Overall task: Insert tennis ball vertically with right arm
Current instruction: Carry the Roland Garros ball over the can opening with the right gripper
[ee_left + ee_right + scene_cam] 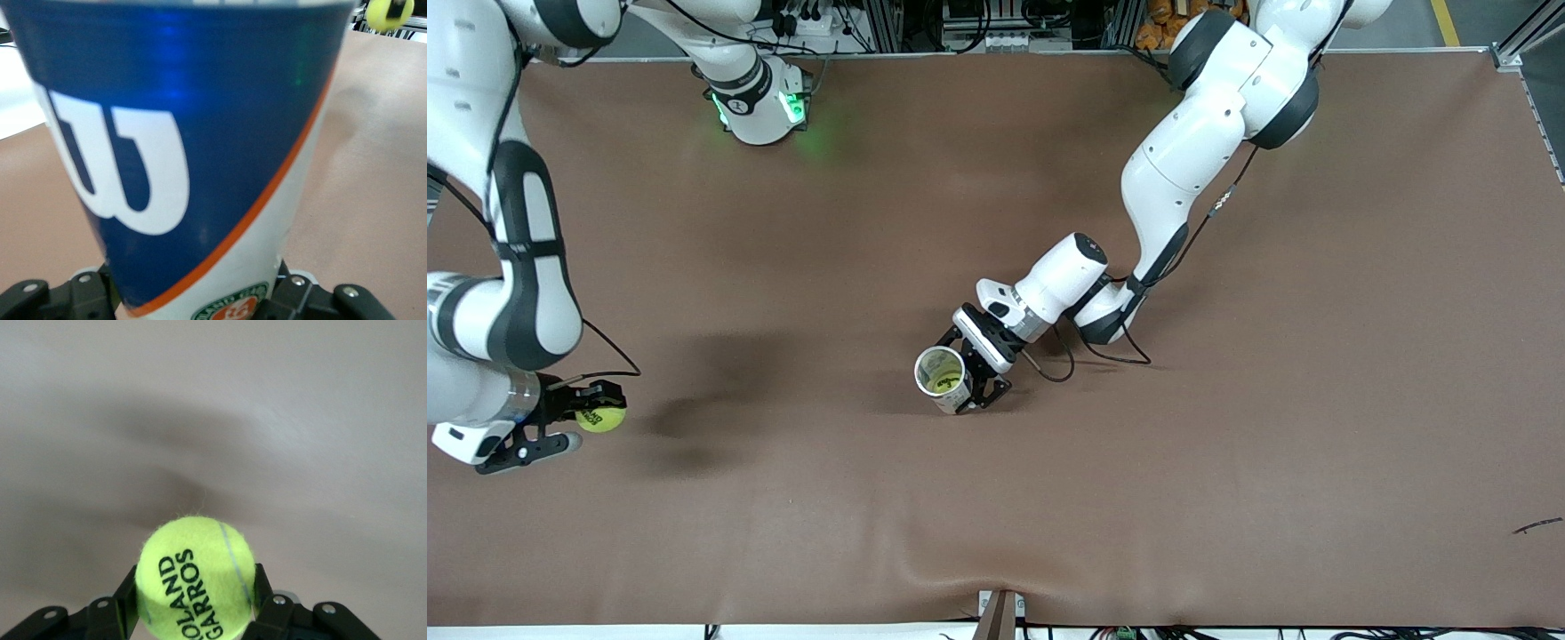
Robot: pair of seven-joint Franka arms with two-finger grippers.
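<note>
The fuzzy yellow-green tennis ball [601, 418] printed "ROLAND GARROS" sits clenched in the right claw [587, 411], up over the brown desk [1227, 462] at the right arm's end. The left claw [971, 373] grips an upright blue-and-white tennis-ball can [943, 379] mid-desk.

You can't see the can's [193, 160] base or rim in the left wrist view; both are cut off. The tennis ball's [195, 580] underside is cropped, and the right gripper's [193, 600] fingertips show on both sides of it.
</note>
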